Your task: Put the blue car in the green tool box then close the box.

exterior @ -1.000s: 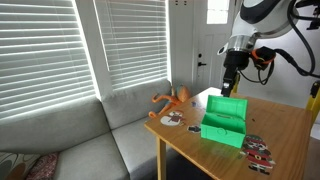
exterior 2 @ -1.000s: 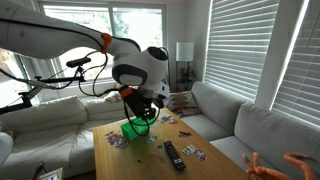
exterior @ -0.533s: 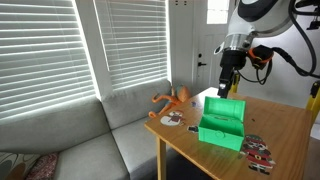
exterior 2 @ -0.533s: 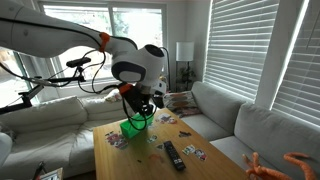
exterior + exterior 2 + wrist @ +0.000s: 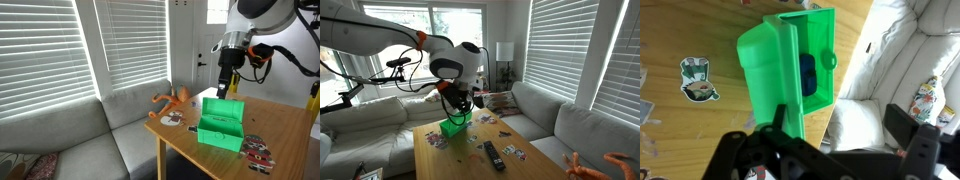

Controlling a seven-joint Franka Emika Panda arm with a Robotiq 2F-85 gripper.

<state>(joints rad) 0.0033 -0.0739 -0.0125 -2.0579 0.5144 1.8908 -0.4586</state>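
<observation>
- While the gripper [image 5: 828, 152] hangs over the green tool box [image 5: 790, 65], its fingers [image 5: 745, 150] stand wide apart w/ nothing clamped between them.
- Wrist view: a green edge of the box runs down btw the fingers, close to one of them; contact can't be told.
- Blue car [image 5: 808, 72] lies inside the box's open part, beside a round green knob; only a dark blue patch of it shows.
- Box lid is up, not closed; seen also in an exterior view [image 5: 222, 122].
- Arm [image 5: 262, 15] comes in from high up, wrist bent so the gripper [image 5: 227, 86] points down at a slant just above the box's upper edge.
- Same pose in an exterior view: gripper [image 5: 460, 108] directly over the box [image 5: 456, 125], arm [image 5: 380, 40] reaching in from the side.
- Box sits on a wooden table [image 5: 285, 125], near the edge by the sofa [image 5: 80, 150].
- Orange figure [image 5: 172, 100] lies on the sofa beside the table, apart from the box.
- Remote [image 5: 493, 154] lies on the table, well apart from the box.
- Picture card [image 5: 698, 80] lies flat on the table beside the box.
</observation>
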